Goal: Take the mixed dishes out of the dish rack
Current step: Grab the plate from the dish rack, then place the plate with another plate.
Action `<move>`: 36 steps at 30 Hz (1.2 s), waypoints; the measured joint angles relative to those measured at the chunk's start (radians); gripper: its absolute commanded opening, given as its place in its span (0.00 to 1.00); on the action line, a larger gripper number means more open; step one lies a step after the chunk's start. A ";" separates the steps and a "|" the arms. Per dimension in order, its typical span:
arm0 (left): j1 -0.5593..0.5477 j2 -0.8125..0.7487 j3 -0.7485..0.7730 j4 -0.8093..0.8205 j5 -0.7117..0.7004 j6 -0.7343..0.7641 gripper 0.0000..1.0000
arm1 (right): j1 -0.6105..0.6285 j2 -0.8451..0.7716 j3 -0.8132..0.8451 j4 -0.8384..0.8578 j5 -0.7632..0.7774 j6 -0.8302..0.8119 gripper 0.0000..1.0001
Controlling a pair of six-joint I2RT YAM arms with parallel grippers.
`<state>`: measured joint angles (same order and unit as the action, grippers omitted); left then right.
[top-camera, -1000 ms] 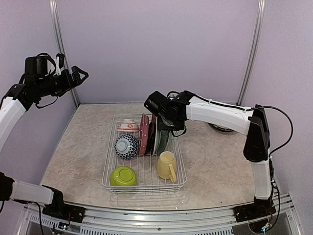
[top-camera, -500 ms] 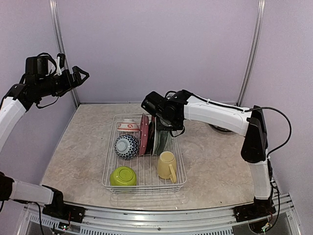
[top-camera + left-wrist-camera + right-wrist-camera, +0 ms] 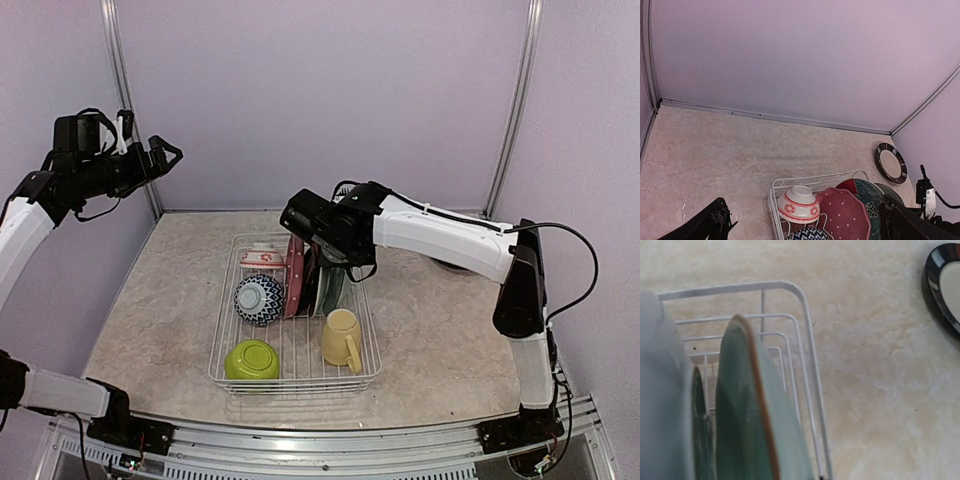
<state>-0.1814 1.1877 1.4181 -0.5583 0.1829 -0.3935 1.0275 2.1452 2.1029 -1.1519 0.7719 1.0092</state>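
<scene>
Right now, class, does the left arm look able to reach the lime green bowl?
Probably yes: the lime green bowl sits uncovered in the rack's near-left corner; the left claw is open, the right arm farther back over the plates.

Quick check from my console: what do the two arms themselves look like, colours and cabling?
Both have white shell links joined by black joints, ending in black wrist heads. The left arm has black jaws, with a looped cable and a small white fitting at its wrist. The right arm has a black elbow segment, and a long cable arcs from it towards the base. No markings are legible.
</scene>
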 measured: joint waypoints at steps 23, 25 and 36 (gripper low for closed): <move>-0.017 0.123 0.126 -0.057 -0.039 -0.016 0.99 | -0.036 -0.465 -0.394 0.268 0.090 -0.261 0.00; -0.022 0.137 0.167 -0.056 -0.023 -0.031 0.99 | -0.082 -0.529 -0.472 0.342 0.045 -0.292 0.00; -0.029 0.221 0.278 -0.041 0.009 -0.039 0.99 | -0.580 -0.896 -0.898 0.752 -0.355 -0.319 0.00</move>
<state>-0.2104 1.4086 1.6958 -0.5991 0.1921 -0.4328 0.4473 1.2491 1.2049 -0.4000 0.4171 0.6907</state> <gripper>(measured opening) 0.990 0.098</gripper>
